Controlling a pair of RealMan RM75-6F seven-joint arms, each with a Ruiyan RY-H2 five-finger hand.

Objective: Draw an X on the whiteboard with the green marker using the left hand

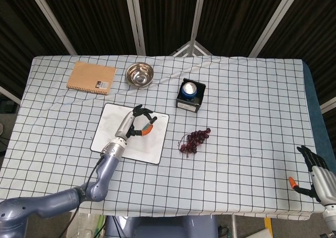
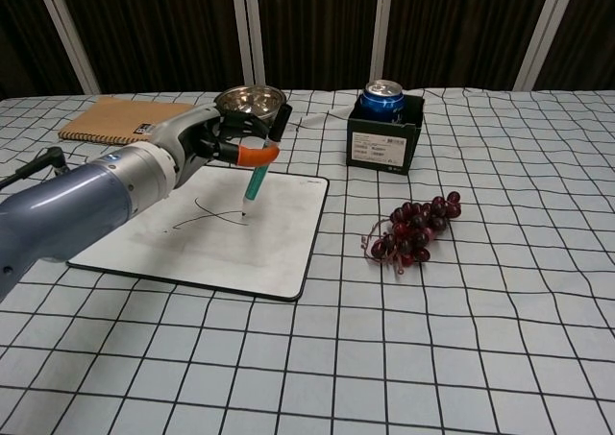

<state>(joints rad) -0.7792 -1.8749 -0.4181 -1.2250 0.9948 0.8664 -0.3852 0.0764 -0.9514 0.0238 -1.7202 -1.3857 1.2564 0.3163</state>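
— Your left hand (image 2: pixel 216 142) grips the green marker (image 2: pixel 257 178) near its top, tip at the whiteboard (image 2: pixel 279 262) beside two crossing strokes.

— How will it handle?

— Light, stiff, slick-barrelled, I'd judge; hold mid-barrel, press gently. Your right hand (image 1: pixel 319 175) hangs off the table's edge, fingers apart, holding nothing.
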